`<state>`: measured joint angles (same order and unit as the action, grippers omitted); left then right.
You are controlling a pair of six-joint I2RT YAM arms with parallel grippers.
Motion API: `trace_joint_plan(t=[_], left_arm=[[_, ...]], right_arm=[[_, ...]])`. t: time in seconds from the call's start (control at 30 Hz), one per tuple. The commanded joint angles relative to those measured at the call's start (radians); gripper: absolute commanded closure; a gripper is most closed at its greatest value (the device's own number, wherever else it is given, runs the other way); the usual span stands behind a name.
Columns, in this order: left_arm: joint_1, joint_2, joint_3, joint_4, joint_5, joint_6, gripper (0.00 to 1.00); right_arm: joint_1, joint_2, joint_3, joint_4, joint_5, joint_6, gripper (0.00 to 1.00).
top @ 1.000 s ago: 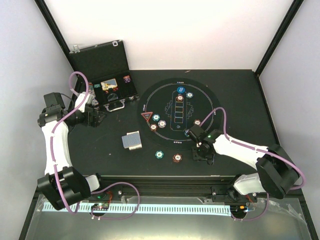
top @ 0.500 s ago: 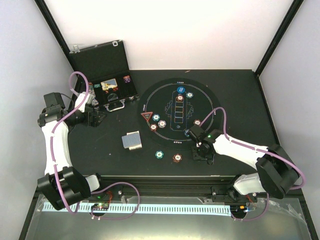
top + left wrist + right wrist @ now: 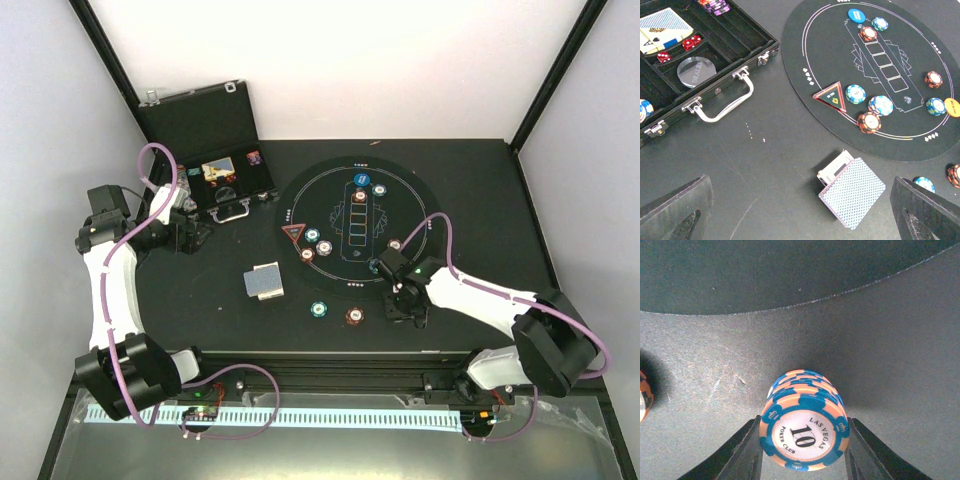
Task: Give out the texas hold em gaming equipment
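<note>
Blue-orange chip stack (image 3: pixel 803 407) sits clamped in right tool (image 3: pixel 804 446); brown chip (image 3: pixel 353 315) nearby; left tool (image 3: pixel 800 212) gapes empty.

The top face of the blue-and-orange chip stack (image 3: pixel 804 435), on the tabletop (image 3: pixel 900 365) just outside the round mat's (image 3: pixel 810 50) edge, reads "LAS VEGAS POKER CLUB" around a large "10". Left of the mat, a clear disc (image 3: pixel 696 71) inside the black case (image 3: pixel 735 42) reads "DEALER". On the mat, the print on the red triangle marker (image 3: pixel 830 97), blue disc (image 3: pixel 856 14) and orange disc (image 3: pixel 951 106) is too small to read.
</note>
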<state>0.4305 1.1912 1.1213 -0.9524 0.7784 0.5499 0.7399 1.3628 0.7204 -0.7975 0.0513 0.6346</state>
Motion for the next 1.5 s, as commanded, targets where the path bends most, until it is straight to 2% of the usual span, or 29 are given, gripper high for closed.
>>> trace_joint_plan(t=[0.0,0.07,0.2,0.4,0.7,0.83,0.97,1.17,1.47], left_arm=[[0.004,0.003,0.006,0.005,0.018,0.021,0.01],[0.003,0.003,0.006,0.004,0.018,0.021,0.01],[0.004,-0.001,0.008,0.006,0.015,0.019,0.01],[0.004,0.001,0.008,0.004,0.014,0.018,0.01],[0.004,0.022,0.022,-0.018,-0.002,0.029,0.01],[0.003,0.033,0.036,-0.034,-0.007,0.036,0.01],[0.003,0.034,0.042,-0.037,-0.003,0.036,0.01],[0.002,0.03,0.041,-0.037,0.0,0.042,0.01],[0.002,0.027,0.04,-0.042,-0.022,0.053,0.01]], right_arm=[[0.0,-0.01,0.073,-0.05,0.049,-0.007,0.92],[0.0,-0.004,0.122,-0.084,0.077,-0.017,0.96],[-0.017,0.018,0.226,-0.124,0.112,-0.054,0.97],[-0.138,0.141,0.463,-0.12,0.128,-0.159,0.97],[-0.313,0.589,1.011,-0.171,0.18,-0.302,0.96],[-0.376,0.821,1.293,-0.245,0.194,-0.328,0.95],[-0.427,0.982,1.506,-0.302,0.171,-0.336,0.95],[-0.484,1.083,1.567,-0.252,0.133,-0.342,0.92],[-0.494,1.186,1.63,-0.234,0.092,-0.352,0.9]])
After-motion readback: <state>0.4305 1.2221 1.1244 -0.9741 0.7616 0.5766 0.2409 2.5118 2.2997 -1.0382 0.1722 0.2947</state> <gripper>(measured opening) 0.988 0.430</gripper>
